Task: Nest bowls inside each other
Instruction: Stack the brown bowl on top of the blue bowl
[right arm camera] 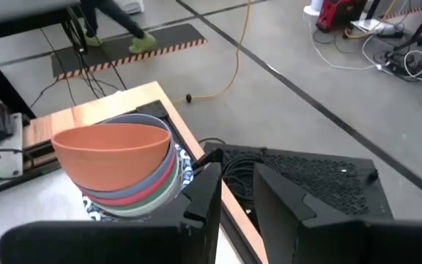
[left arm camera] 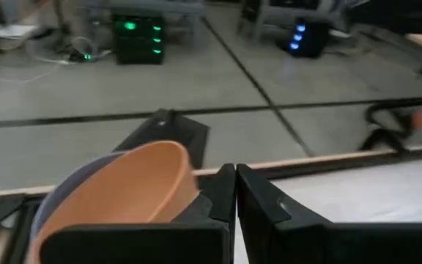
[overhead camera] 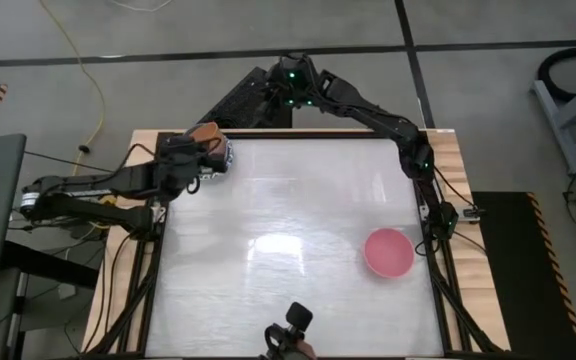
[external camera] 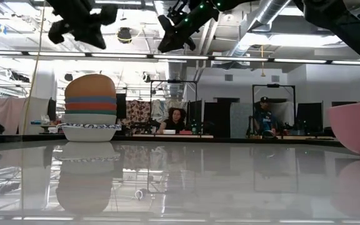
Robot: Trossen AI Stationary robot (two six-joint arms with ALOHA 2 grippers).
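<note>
A stack of nested bowls [external camera: 90,107] stands at the table's far left corner. An orange bowl [right arm camera: 112,150] is on top, and a blue-and-white patterned bowl [external camera: 90,132] at the bottom rests on the table. A single pink bowl [overhead camera: 388,252] sits upright on the table near the right edge. My left gripper [left arm camera: 234,198] is shut with nothing in it. It hangs just above and beside the stack [overhead camera: 208,150], clear of it in the low view. My right gripper [right arm camera: 237,198] hovers high beyond the table's far edge. Its fingers are a little apart with nothing between them, and they point toward the stack.
The white tabletop [overhead camera: 288,230] lies bare between the stack and the pink bowl. A black mat with cables [right arm camera: 306,176] lies beyond the far edge under my right gripper. People sit in the room behind the table [external camera: 175,119].
</note>
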